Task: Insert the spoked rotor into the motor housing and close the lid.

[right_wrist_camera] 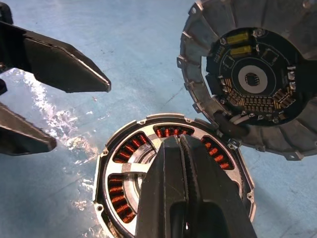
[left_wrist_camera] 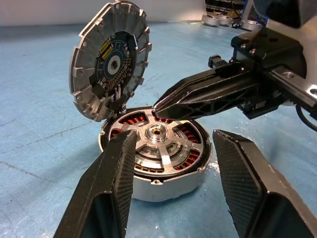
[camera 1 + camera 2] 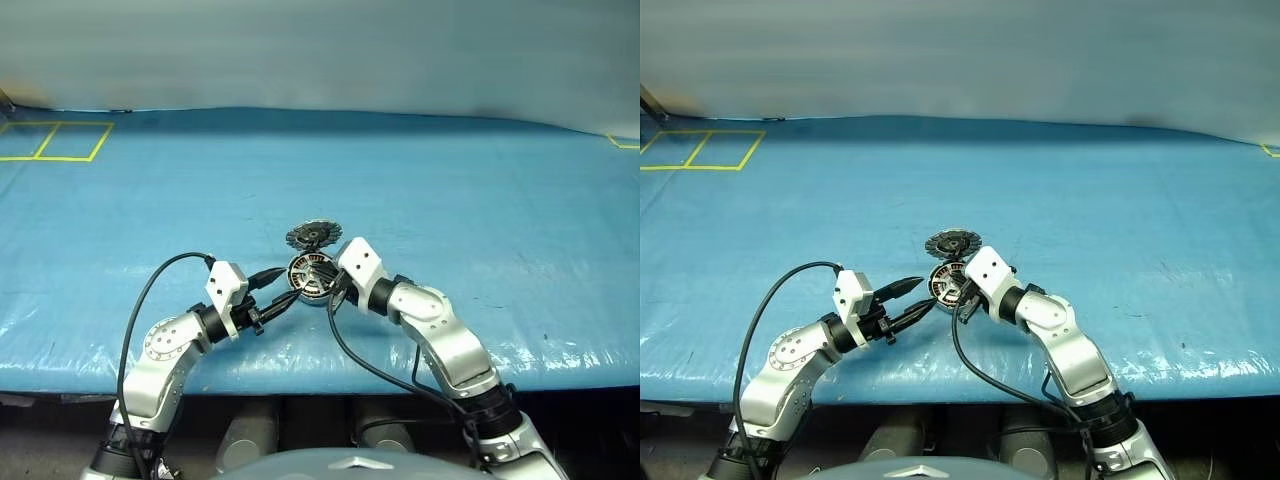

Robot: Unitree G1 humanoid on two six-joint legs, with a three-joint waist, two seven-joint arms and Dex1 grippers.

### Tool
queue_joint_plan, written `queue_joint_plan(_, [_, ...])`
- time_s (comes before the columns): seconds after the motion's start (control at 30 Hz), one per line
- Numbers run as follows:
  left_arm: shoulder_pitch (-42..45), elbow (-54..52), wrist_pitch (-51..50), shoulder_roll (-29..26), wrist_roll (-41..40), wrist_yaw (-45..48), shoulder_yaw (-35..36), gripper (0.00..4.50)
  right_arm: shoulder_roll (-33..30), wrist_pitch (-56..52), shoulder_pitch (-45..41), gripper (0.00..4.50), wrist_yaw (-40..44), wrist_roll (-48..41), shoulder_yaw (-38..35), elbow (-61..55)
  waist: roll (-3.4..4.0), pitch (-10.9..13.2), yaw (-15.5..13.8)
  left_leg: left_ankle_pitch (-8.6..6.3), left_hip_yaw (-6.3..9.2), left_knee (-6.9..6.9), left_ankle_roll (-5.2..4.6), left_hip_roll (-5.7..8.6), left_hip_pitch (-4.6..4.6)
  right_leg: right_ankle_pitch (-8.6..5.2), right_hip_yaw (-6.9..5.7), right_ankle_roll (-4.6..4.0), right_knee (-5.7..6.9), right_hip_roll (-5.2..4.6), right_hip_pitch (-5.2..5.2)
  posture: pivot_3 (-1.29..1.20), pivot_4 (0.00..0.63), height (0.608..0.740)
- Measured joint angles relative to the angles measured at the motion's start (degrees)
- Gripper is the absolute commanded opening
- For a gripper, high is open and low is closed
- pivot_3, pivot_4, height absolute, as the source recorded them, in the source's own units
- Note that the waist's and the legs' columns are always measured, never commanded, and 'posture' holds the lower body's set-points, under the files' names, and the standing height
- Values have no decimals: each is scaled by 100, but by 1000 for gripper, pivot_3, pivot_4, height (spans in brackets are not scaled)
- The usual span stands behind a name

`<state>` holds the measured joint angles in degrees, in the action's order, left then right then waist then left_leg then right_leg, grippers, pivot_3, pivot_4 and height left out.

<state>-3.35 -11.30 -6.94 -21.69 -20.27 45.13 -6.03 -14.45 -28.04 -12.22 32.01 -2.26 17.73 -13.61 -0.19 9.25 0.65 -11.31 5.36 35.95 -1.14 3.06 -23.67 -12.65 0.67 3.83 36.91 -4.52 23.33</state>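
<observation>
The motor housing (image 2: 163,186) sits on the blue sheet, with copper-brown windings visible inside. The spoked rotor (image 2: 171,148), silver with a dark rim, lies seated in it. The lid (image 2: 111,59) stands up open at the housing's far edge, its dark circuit face toward the housing. My right gripper (image 1: 181,141) is shut with nothing in it, its tips low over the rotor near the lid's hinge; I cannot tell if they touch it. My left gripper (image 2: 173,136) is open on the near left, level, with both fingertips at the near left side of the housing.
Wrinkled blue sheet (image 3: 480,200) covers the table, whose front edge lies just below both arms. Yellow tape squares (image 3: 55,140) mark the far left corner. Black cables (image 3: 135,320) loop from each wrist.
</observation>
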Motion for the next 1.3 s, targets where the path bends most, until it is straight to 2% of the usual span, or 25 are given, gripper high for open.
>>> queue_joint_plan(0.23, [-41, -7, -4, -1, 1, -12, -3, 2591, 189, 26, -179, 51, -212, 2, -19, 424, 0, 0, 4, 0, -2, -3, 0, -3, 1, 2, 1, -4, 0, 5, 2, 0, 150, 740])
queue_joint_plan(0.4, [-58, -10, -5, 1, 3, -18, -7, 2591, -115, 315, -285, 51, -279, 497, 335, 625, 2, -6, 7, 0, -5, -2, 0, -3, 11, -1, 2, 0, 1, 5, -7, 0, 150, 740])
queue_joint_plan(0.73, [-57, -10, -5, 8, 3, -21, -12, 2591, -218, 678, -244, 51, -368, 976, 579, 661, -3, -15, 2, 0, -3, -1, 2, -9, 41, -15, 0, 17, -2, 6, -44, 0, 150, 740])
queue_joint_plan(1.07, [-7, -11, -29, 13, -14, -14, -15, 2591, 384, 740, 30, 51, -241, -231, -332, 364, 0, -11, 14, 1, -2, -7, 2, -11, 10, -7, 2, 6, -1, 10, -35, 0, 150, 740])
queue_joint_plan(1.23, [-38, -16, -134, 3, -65, -34, 46, 2591, 40, 355, 261, 51, 155, -778, -476, -446, 0, -10, 1, -1, 2, -8, 0, -10, 10, -15, -1, 14, -6, 8, -31, 0, 150, 740])
queue_joint_plan(1.3, [-40, -17, -149, 2, -89, -121, 141, 2591, -365, 200, 556, 51, 340, -830, -410, -706, -1, -11, -9, -1, 3, -6, 0, -10, 9, -16, -3, 14, -7, 5, -13, 0, 150, 740])
